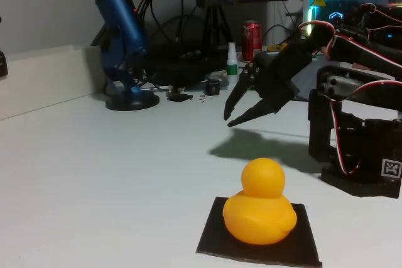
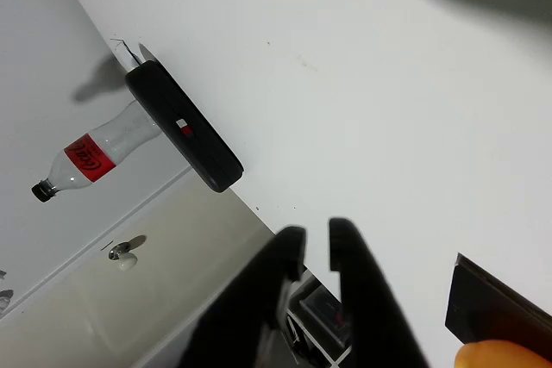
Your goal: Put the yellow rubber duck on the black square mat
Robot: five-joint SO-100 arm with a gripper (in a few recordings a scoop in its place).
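Observation:
The yellow rubber duck (image 1: 260,213) sits upright on the black square mat (image 1: 306,243) near the table's front edge in the fixed view, its head toward the back. My black gripper (image 1: 227,120) hangs in the air behind and above the duck, well apart from it, fingertips nearly together and holding nothing. In the wrist view the two dark fingers (image 2: 345,252) stand close side by side, with a corner of the mat (image 2: 492,308) and a sliver of the duck (image 2: 509,356) at the lower right.
A blue microphone on a stand (image 1: 122,36), a red can (image 1: 252,39), a small bottle (image 1: 232,61) and cables crowd the back of the table. My arm's base (image 1: 361,155) stands at the right. The wrist view shows a black flat device (image 2: 185,127) and a cola bottle (image 2: 86,157).

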